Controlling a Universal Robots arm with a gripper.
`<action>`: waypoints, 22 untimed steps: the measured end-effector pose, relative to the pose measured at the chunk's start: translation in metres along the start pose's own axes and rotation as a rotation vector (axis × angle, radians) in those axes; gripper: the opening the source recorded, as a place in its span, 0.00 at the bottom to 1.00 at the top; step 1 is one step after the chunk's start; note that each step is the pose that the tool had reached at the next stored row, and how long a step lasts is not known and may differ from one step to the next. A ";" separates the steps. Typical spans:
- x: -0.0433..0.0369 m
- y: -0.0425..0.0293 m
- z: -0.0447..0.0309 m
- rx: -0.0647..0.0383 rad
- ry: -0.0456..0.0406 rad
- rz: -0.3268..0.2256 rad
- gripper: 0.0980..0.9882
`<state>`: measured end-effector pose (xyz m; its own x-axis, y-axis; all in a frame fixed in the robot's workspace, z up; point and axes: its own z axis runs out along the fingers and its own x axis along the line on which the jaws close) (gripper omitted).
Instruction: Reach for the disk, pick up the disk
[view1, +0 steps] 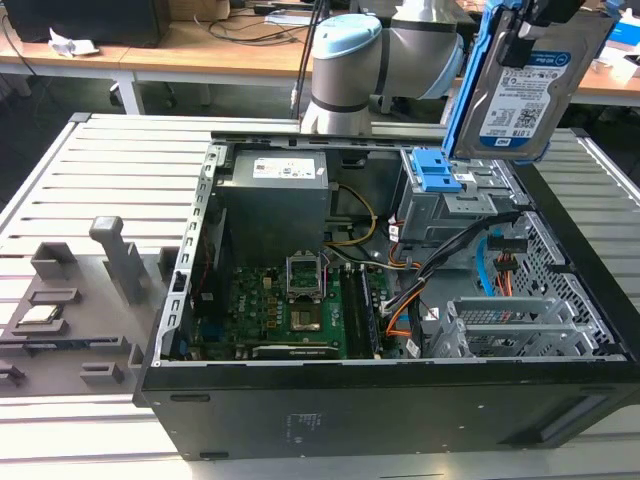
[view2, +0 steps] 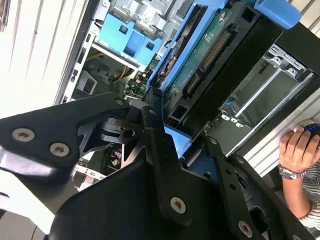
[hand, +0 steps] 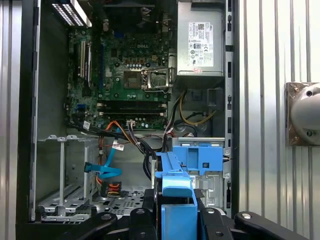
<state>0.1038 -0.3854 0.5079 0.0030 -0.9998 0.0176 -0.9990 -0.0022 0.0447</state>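
Slatted metal table (view1: 100, 170), open computer case (view1: 400, 400); my gripper (view1: 520, 25) fingers clamp the disk (view1: 520, 95), lifted above the case.

Top edge of the exterior view cuts off the disk (view1: 522, 85) and the gripper (view1: 530, 30); its fingertips are visible.
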 end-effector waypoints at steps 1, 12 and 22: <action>0.0046 0.0000 0.0001 0.000 0.0007 0.000 0.30; 0.0309 0.0001 0.0007 0.000 0.0047 0.000 0.30; 0.0595 0.0001 0.0014 0.000 0.0085 0.000 0.30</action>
<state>0.1038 -0.4449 0.5075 0.0030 -0.9997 0.0261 -0.9990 -0.0018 0.0447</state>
